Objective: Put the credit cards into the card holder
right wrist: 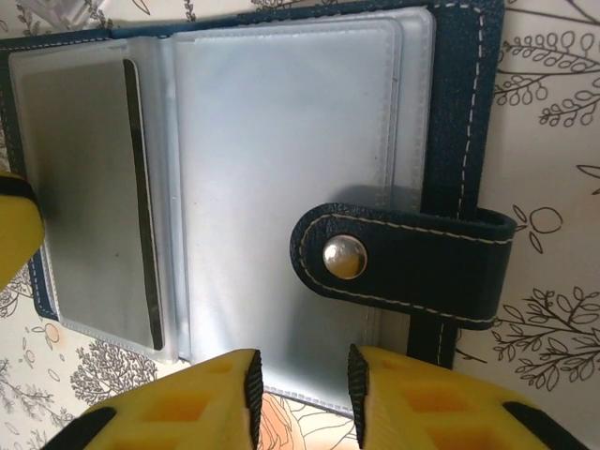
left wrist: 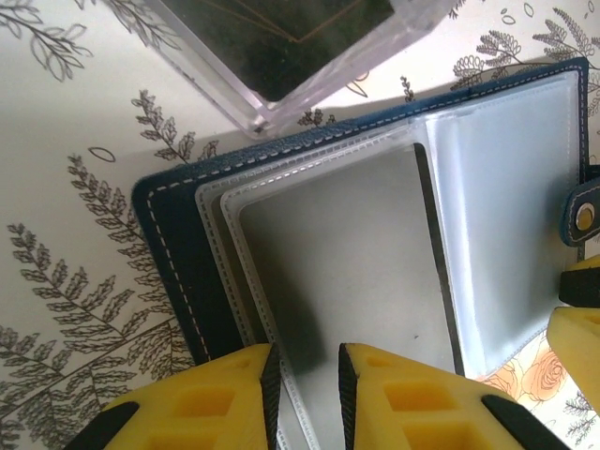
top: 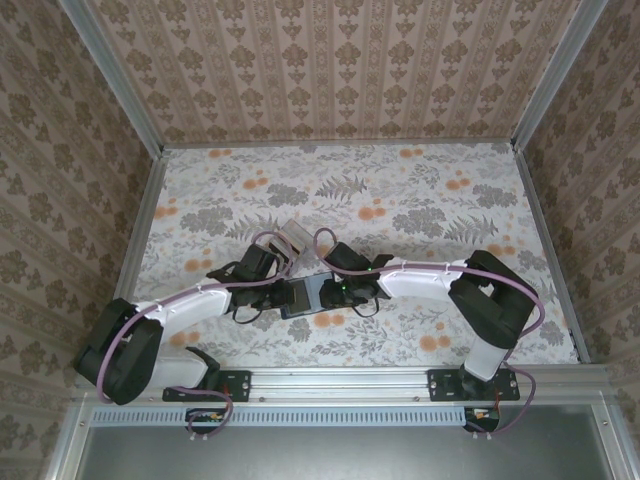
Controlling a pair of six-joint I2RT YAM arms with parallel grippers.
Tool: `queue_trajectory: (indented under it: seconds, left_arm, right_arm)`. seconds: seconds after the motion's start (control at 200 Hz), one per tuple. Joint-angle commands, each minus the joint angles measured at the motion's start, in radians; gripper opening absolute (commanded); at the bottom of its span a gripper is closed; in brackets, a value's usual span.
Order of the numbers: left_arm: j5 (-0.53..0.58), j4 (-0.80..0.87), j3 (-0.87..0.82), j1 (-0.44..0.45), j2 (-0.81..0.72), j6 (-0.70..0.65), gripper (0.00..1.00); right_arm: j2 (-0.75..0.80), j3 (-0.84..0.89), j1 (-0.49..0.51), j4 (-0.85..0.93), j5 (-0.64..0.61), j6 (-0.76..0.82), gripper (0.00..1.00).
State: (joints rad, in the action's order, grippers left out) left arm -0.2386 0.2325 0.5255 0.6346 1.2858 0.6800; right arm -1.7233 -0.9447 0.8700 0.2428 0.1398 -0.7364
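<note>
Holding the left tool [left wrist: 307, 375] and right tool [right wrist: 302, 375] narrowly parted, empty, I judged the credit card [left wrist: 337, 272], sleeved in the open card holder [right wrist: 450, 112], stiff, light, slick; its edges were the grip.

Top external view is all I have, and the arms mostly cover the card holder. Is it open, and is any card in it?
Observer: Open; left wrist view shows a grey card inside one clear sleeve of the card holder.
Operator: Where is its strap?
Observer: Right wrist view shows the strap lying across the other sleeve page, snap up.
Operator: More cards nearby?
Observer: A dark card sits in the clear box beside the holder's corner.
</note>
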Motion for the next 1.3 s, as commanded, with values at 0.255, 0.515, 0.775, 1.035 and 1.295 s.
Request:
queue_trajectory:
  seconds: [0.255,0.515,0.775,1.035,1.295]
  left_arm:
    - [-0.012,-0.034,-0.008,0.016,0.036,0.023,0.25]
    - [-0.014,-0.01,0.0,0.019,0.016,0.018,0.25]
    - [-0.018,0.021,-0.005,-0.01,-0.044,0.035,0.29]
    - [-0.078,0.041,-0.065,-0.153,-0.229,0.073,0.29]
    - [-0.071,0.125,-0.051,-0.213,-0.293,0.033,0.3]
  right_arm:
    - [-0.072,-0.026,0.032,-0.084,0.077,-0.047,0.27]
    - [-0.049,-0.003,0.006,-0.283,0.208,-0.068,0.21]
    - [-0.061,0.052,-0.018,-0.508,0.343,-0.117,0.23]
    - [-0.116,0.07,-0.015,-0.662,0.415,-0.138,0.24]
    - [0.082,0.062,-0.015,-0.237,0.065,-0.029,0.39]
